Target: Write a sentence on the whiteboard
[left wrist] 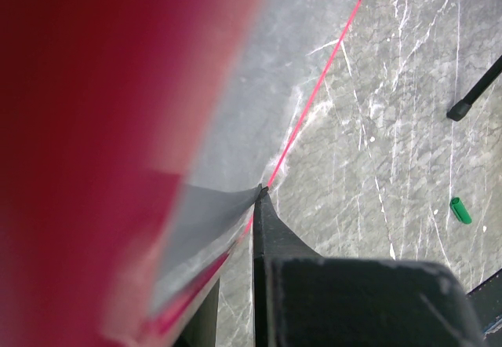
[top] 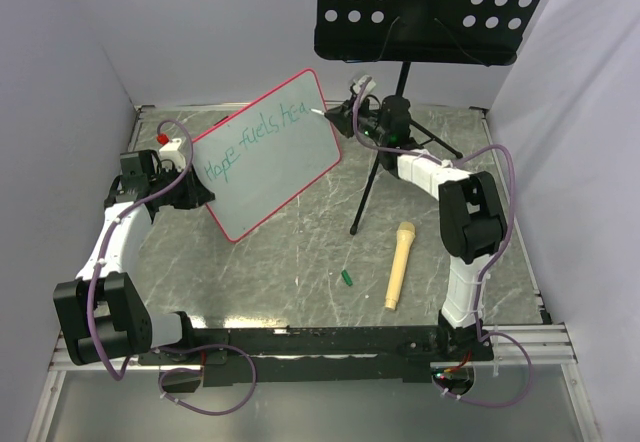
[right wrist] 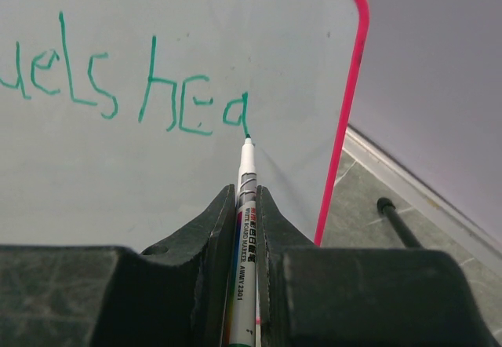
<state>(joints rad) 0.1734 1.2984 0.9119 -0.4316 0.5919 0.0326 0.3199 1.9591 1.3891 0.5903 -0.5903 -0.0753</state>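
The whiteboard, pink-red framed, stands tilted on the table with its face toward the right arm. My left gripper is shut on its lower left edge; in the left wrist view the board runs between the black fingers as a blurred red frame. The sentence in teal-green reads "Hope fuels hea". My right gripper is shut on a white marker. The marker's tip touches the board at the foot of the last "a", near the board's upper right corner.
A black perforated music stand rises behind the right arm, its tripod legs spread on the table. A beige microphone-shaped object and a small green cap lie in front. A white piece with a red top sits left of the board.
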